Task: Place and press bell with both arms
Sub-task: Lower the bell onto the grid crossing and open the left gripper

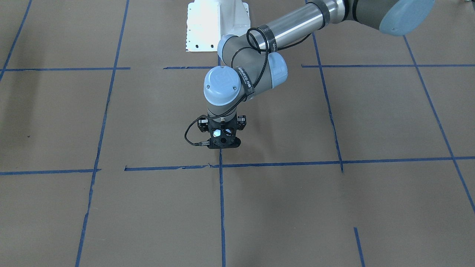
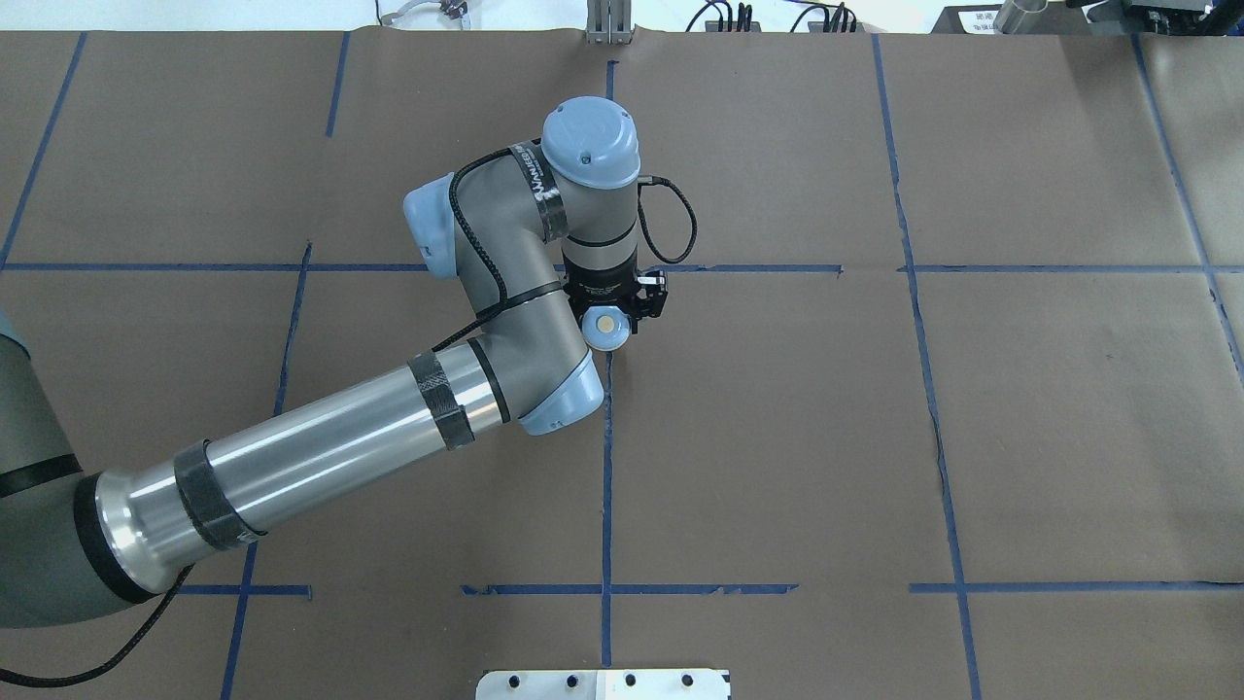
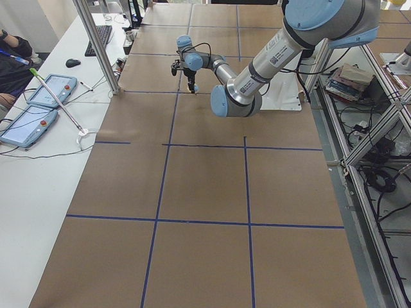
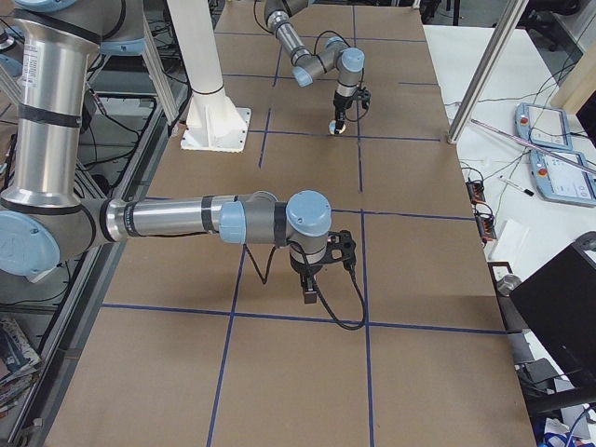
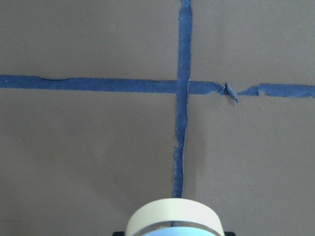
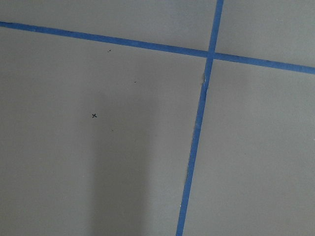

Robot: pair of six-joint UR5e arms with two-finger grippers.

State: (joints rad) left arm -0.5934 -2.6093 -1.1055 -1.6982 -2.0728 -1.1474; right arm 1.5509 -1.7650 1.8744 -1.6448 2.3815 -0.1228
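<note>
The bell (image 2: 606, 329) is light blue with a cream disc facing up, and my left gripper (image 2: 622, 309) is shut on it, close above the brown table near a crossing of blue tape lines. In the left wrist view the bell's cream rim (image 5: 173, 216) and part of its light blue show, at the bottom edge, with the tape cross ahead of it. My left arm (image 2: 321, 457) reaches in from the lower left. My right gripper (image 4: 310, 287) shows only in the exterior right view, pointing down over the table, so I cannot tell its state. The right wrist view shows bare table and tape.
The white pedestal base (image 1: 217, 22) stands at the robot's edge of the table. Blue tape lines (image 2: 607, 467) divide the brown surface into squares. Beside the table are a metal post (image 3: 96, 45), teach pendants (image 3: 51, 90) and a person's arm (image 3: 16, 48).
</note>
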